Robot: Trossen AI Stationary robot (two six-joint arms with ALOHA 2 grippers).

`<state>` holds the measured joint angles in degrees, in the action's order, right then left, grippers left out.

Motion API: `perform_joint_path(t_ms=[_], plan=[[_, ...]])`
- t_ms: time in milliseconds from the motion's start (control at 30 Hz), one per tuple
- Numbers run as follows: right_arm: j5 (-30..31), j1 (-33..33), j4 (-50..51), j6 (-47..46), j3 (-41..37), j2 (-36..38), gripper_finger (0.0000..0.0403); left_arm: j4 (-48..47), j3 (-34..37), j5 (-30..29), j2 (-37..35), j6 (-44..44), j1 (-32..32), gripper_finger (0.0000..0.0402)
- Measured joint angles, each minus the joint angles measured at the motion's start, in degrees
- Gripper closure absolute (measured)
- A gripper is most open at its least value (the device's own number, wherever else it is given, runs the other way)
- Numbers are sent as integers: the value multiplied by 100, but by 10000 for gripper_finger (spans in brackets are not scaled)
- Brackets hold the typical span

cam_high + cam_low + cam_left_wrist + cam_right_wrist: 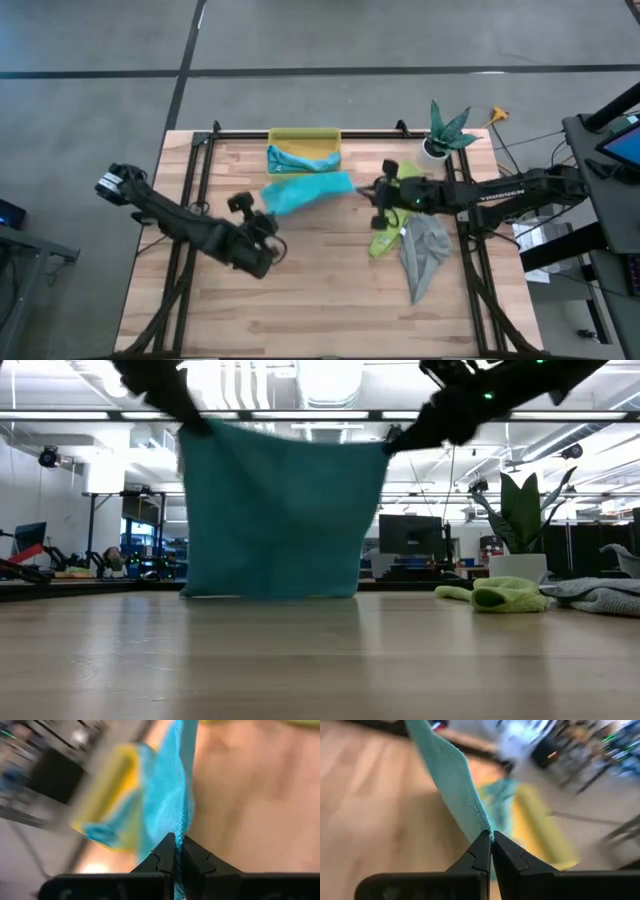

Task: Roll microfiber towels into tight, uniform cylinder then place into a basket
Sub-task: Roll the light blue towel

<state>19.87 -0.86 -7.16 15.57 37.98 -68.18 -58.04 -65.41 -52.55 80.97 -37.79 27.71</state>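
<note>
A teal towel (305,190) hangs spread out between my two grippers in front of the yellow basket (330,138). My left gripper (266,214) is shut on the towel's left top corner. My right gripper (367,190) is shut on its right top corner. In the low view the teal towel (275,510) hangs as a flat sheet whose lower edge reaches the table top. A light blue towel (288,158) lies in the basket. A lime green towel (385,240) and a grey towel (425,252) lie crumpled on the table at the right. My left gripper pinches the teal towel's top left corner (180,840) between its two fingers, on the hemmed edge. The fingers slant down from the near left. The cloth hangs below, drawn fairly straight toward the other gripper. My right gripper pinches the teal towel's top right corner (487,831) between its two fingers, at the cloth's edge. The fingers come from the table's right, slanting slightly down. The towel hangs below the hold (383,448), its top edge stretched across to the left gripper.
A white pot with a green plant (440,135) stands at the far right corner. The black frame rails (200,160) run along the table's left, far and right sides. Bare wood (320,300) lies in front of the hanging towel.
</note>
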Motion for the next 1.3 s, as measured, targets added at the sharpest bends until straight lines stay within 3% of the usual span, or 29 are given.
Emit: perform_joint_path(t_ms=[200,433,600,700,1033,1300], plan=[[-220,-801,882,-655,-28,2,394,7,-234,667,531,-658,603,401],[-1573,-1576,1215,-1162,-34,4,394,115,-676,712,758,-1349,1357,401],[-1577,-2008,1648,-1715,-107,-18,394,790,-599,799,1038,-1728,1728,401],[-1558,-2142,1782,-1895,-265,-26,395,1082,-572,1145,1388,-1746,1828,401],[-1345,-2193,1286,-2480,-865,-28,395,1599,-747,1874,2581,-2338,1929,401],[-1362,-2202,826,-2504,-1076,-28,395,1802,-793,1898,2663,-2323,1963,401]])
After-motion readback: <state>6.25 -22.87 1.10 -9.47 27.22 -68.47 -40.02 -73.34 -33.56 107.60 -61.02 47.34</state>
